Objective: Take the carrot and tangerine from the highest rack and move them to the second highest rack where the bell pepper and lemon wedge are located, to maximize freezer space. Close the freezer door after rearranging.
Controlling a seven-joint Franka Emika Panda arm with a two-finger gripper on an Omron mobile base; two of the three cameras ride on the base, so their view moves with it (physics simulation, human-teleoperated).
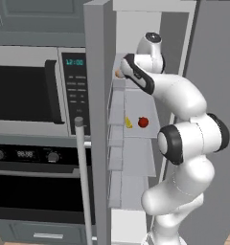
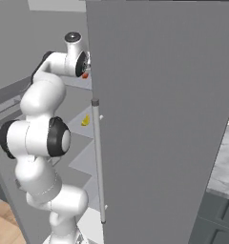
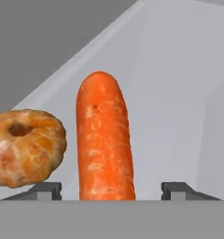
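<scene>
From the left base view, the freezer door (image 1: 95,119) stands swung open with its silver handle (image 1: 83,177) toward me, and the white arm reaches up into the freezer (image 1: 150,28). Its hand sits at the highest rack (image 1: 118,85), where a bit of the tangerine (image 1: 118,73) peeks out beside the wrist. One shelf down, on the second highest rack (image 1: 141,134), the lemon wedge (image 1: 128,123) and the bell pepper (image 1: 143,122) lie near each other with bare shelf around them.

From the right base view, the closed neighbouring door's grey front (image 2: 159,119) blocks most of the inside. The lemon wedge (image 2: 85,120) shows past its edge, and a red speck, likely the carrot (image 2: 85,75), sits just under the hand.

In the hand view the gripper (image 3: 116,190) has its jaws apart, one fingertip (image 3: 48,189) on each side of the carrot (image 3: 104,140), neither visibly touching it yet. The carrot lies lengthwise, pointing away, with the tangerine (image 3: 25,147) close beside it on the left.

I'd judge the carrot light, stiff and a little slick and prone to rolling; pinching across its thick middle looks safest. The left fingertip has little room next to the tangerine, which could get nudged.
</scene>
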